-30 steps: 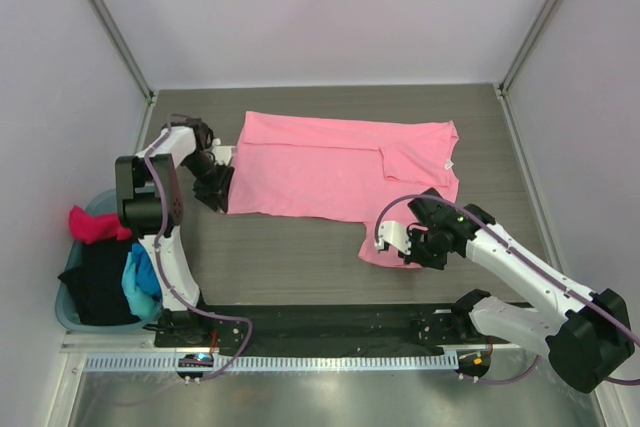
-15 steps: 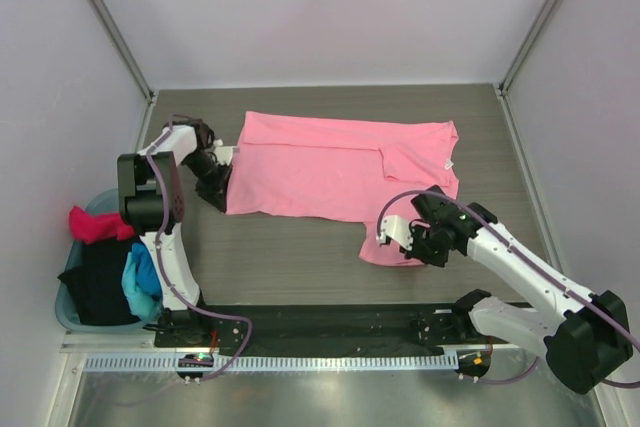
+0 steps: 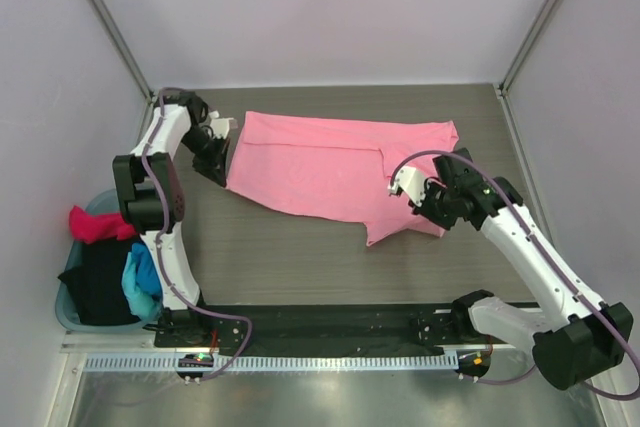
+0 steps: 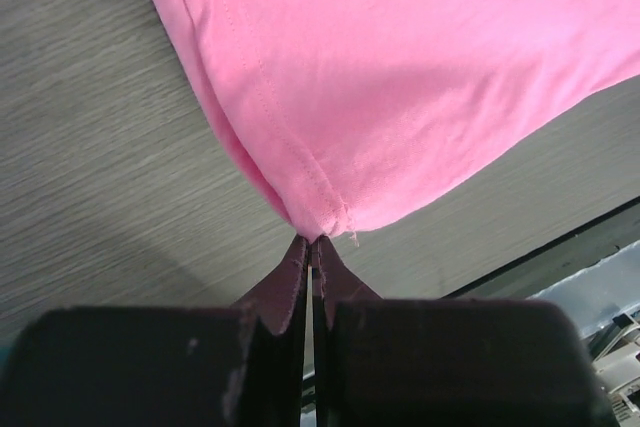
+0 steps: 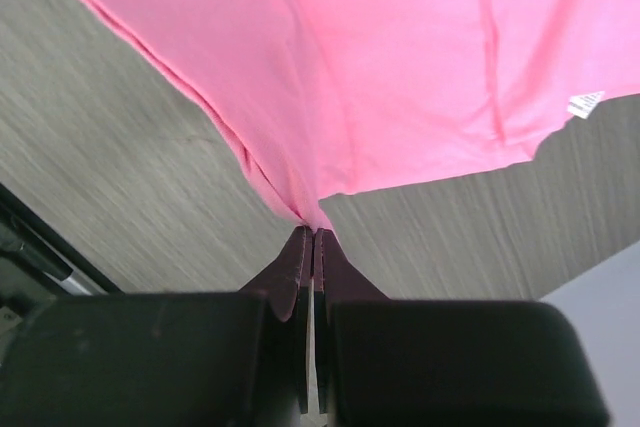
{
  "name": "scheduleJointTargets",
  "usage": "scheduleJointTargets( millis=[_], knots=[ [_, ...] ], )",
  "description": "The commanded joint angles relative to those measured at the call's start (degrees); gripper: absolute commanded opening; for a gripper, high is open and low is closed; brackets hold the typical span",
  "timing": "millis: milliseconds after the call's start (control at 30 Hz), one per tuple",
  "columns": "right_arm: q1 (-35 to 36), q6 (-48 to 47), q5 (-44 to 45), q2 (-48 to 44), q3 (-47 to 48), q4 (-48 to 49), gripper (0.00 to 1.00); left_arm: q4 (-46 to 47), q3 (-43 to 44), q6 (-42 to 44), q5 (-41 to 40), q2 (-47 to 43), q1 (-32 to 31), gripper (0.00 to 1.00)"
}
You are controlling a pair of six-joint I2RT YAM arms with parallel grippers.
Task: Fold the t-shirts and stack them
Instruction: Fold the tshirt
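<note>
A large light pink t-shirt (image 3: 320, 162) lies spread across the far half of the table, its small white label (image 3: 447, 165) near the right edge. My left gripper (image 3: 221, 172) is shut on the hem corner at its left side; the left wrist view shows the tips (image 4: 312, 240) pinching the pink cloth (image 4: 400, 67). My right gripper (image 3: 428, 209) is shut on the shirt's near right corner, with the cloth (image 5: 400, 57) draping away from the tips (image 5: 313, 230) and the label (image 5: 585, 103) beyond. Magenta (image 3: 90, 225), black (image 3: 100, 282) and blue (image 3: 140, 272) t-shirts sit in the basket.
A teal plastic basket (image 3: 68, 309) stands off the table's left edge beside the left arm's base. Grey walls close in the back and both sides. A black rail (image 3: 320, 322) runs along the near edge between the arm bases.
The left gripper has shut on the shirt's left corner and drawn it away from me. The right gripper has carried the near right corner back and to the right, lifting that flap.
</note>
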Motion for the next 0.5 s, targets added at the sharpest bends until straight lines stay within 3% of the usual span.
scheduleJointTargets(
  millis=[0, 467],
  knots=[
    [-1.57, 0.83, 1.21, 1.78, 4.84, 1.27, 0.01, -5.06, 6.36, 1.43, 2.50, 1.08, 0.09, 0.01],
    [-5.61, -1.02, 2.70, 13.55, 21.46, 6.28, 0.01, -10.52, 21.75, 1.26, 4.17, 7.75, 0.09, 0.01]
  ],
)
